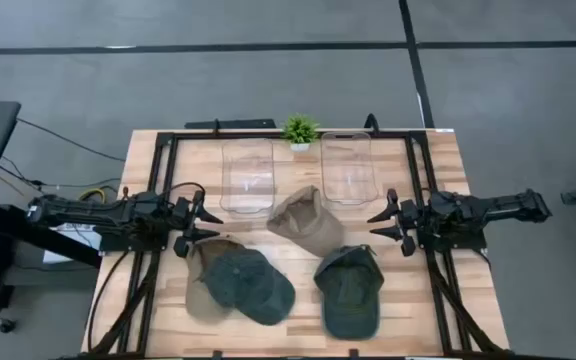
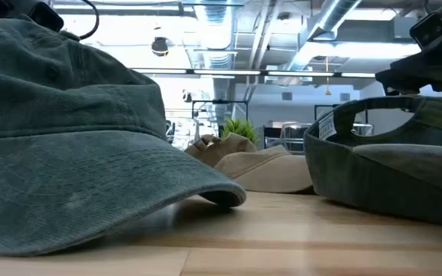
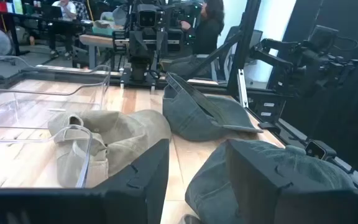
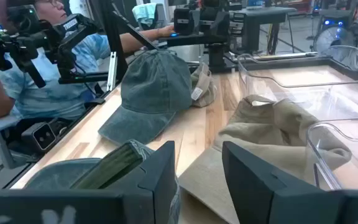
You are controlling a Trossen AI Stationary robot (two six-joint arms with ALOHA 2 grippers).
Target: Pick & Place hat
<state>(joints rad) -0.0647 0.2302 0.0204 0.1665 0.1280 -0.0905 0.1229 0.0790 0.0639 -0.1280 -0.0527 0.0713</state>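
Both sets of fingers part-open, empty: left gripper (image 1: 211, 222) beside the blue-green cap (image 1: 251, 284); lower squarely onto crown, clear of tan cap (image 1: 304, 221).

A light wooden table (image 1: 158, 150) with a black frame on top. On it lie two clear bins (image 1: 247, 176) side by side near the far edge, with a small green plant (image 1: 299, 130) between them. A tan hat (image 1: 305, 221) sits mid-table. Nearer the front edge are a green cap (image 1: 253, 285) overlapping another tan cap (image 1: 200, 285), and a second green cap (image 1: 350, 290), upside down.
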